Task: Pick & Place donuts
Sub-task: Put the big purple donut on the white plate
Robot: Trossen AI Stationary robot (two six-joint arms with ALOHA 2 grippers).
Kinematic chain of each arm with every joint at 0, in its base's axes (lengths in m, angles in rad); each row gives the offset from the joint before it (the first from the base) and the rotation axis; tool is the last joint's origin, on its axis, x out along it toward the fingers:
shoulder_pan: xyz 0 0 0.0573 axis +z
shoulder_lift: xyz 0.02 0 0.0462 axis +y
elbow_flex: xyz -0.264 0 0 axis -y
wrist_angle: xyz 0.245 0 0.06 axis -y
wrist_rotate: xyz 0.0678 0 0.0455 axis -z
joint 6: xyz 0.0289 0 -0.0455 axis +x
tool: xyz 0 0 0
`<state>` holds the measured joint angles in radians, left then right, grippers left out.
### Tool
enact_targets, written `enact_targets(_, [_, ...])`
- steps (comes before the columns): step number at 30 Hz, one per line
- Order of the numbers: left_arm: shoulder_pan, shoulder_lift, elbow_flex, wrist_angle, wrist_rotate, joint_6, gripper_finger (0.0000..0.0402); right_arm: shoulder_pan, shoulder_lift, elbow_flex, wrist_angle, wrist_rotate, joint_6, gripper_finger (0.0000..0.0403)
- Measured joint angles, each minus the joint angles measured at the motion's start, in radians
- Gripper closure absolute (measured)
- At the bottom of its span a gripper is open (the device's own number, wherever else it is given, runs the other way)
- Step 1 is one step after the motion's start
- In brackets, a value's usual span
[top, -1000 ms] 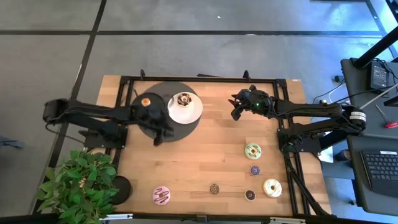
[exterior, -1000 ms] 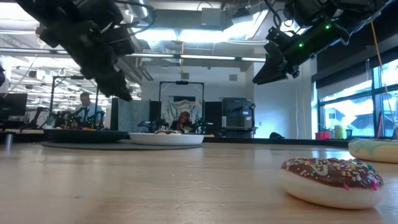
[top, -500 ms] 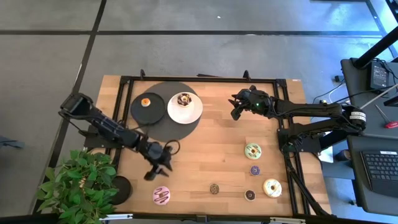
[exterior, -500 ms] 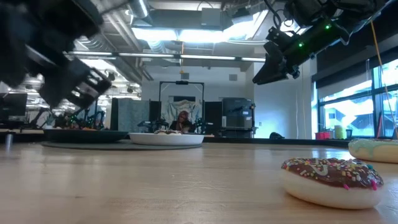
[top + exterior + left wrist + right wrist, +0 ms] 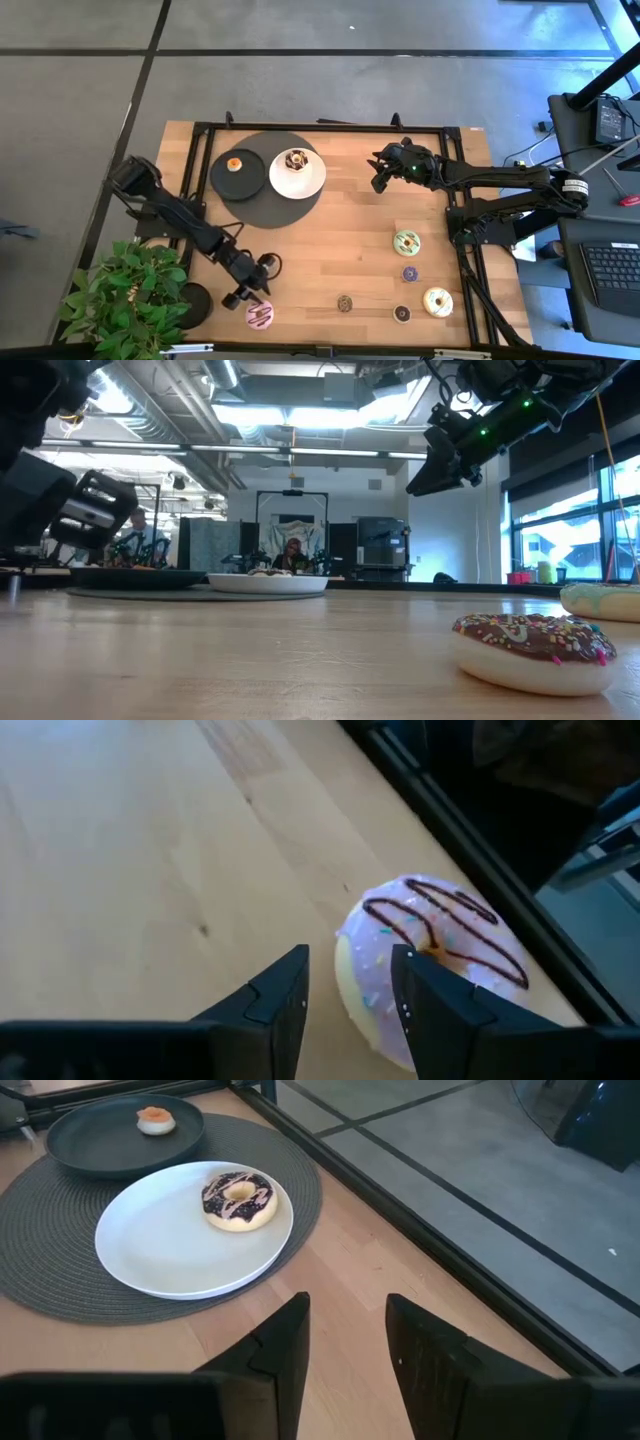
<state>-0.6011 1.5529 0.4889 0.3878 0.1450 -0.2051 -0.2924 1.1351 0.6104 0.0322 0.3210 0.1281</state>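
Observation:
My left gripper (image 5: 245, 292) (image 5: 350, 960) is open just short of the pink donut with brown drizzle (image 5: 260, 315) (image 5: 432, 958), which lies flat near the table's near edge. One finger shows in front of the donut's rim, without visible touch. My right gripper (image 5: 380, 177) (image 5: 348, 1315) hangs open in the air over the far right part of the table. A dark chocolate-iced donut (image 5: 238, 1198) sits on the white plate (image 5: 150, 1250), and a mini orange one (image 5: 155, 1118) on the black dish (image 5: 100, 1140). Green (image 5: 406, 242), mini purple (image 5: 410, 274), cream-yellow (image 5: 437, 301) and two brown donuts (image 5: 402, 314) (image 5: 345, 303) lie near right.
A round dark mat (image 5: 262, 205) under plate and dish fills the far left. A potted plant (image 5: 130, 295) stands at the near left corner, next to my left arm. Bare wood (image 5: 330, 235) lies in the middle. The low view shows a sprinkled brown donut (image 5: 530, 650) close by.
My left gripper has swung from above the dark mat toward the table's near edge and come down low, ending beside the pink donut. The orange donut has stayed on the black dish throughout. No donut has moved.

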Motion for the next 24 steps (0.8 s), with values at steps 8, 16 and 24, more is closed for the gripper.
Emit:
enact_targets(8, [-0.021,0.057,0.0,0.072,0.004,-0.043,0.0264,0.0,0.0,0.0,0.0,0.0,-0.002,0.0267])
enact_targets(16, [-0.038,0.081,0.0,0.074,-0.001,-0.2,0.0261,0.0,0.0,0.0,0.0,0.0,-0.002,0.0267])
enact_targets(24, [-0.038,0.081,0.0,0.073,0.001,-0.247,0.0265,0.0,0.0,0.0,0.0,0.0,-0.005,0.0267])
